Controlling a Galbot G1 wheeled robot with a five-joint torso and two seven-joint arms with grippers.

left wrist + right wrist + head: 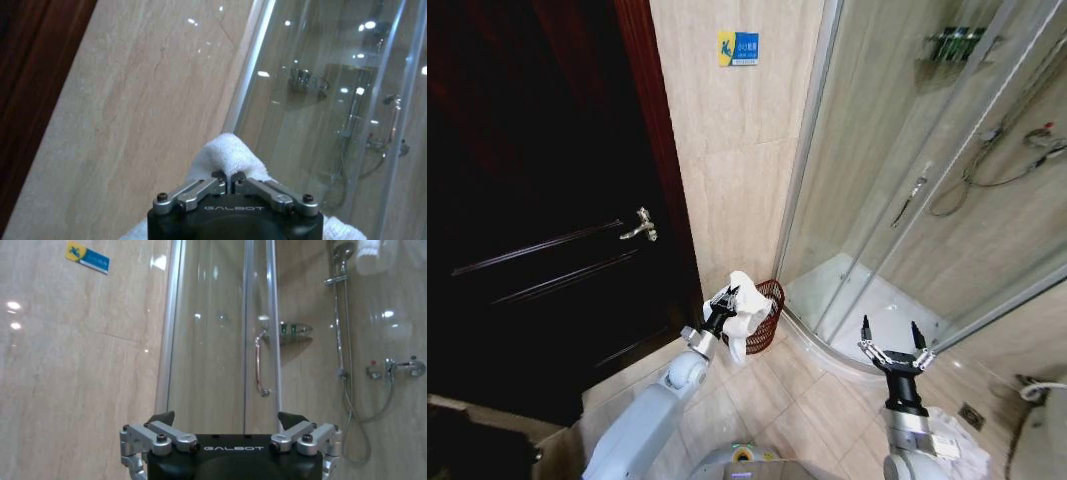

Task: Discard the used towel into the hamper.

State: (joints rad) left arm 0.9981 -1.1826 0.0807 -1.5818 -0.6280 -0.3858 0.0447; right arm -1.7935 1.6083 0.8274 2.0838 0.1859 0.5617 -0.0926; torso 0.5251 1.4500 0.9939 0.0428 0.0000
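the towel (743,312), white and bunched, hung from the left tool (723,305) with its loose end drooping toward the floor, and it sat right at the near rim of the hamper (770,312), overlapping the basket's front edge as the head camera saw it. the hamper stood on the tiled floor in the corner where the beige wall met the curved glass of the shower enclosure (897,190), lying at about two o'clock from the left tool and just beside it, so the drop looked to turn on carrying the cloth a little farther that way until it hung over the open mouth rather than the rim; whether the towel was already over the opening could not be told. in the left wrist view the left tool (227,176) had its fingers pinched tight together on a peak of the towel (227,155). the left arm was plainly the nearer one. the right tool (892,345) hovered well apart at about three o'clock from the hamper, before the shower's threshold, its fingers spread wide and empty, as the right wrist view also showed (227,421). a dark wooden door (537,200) stood at nine o'clock.
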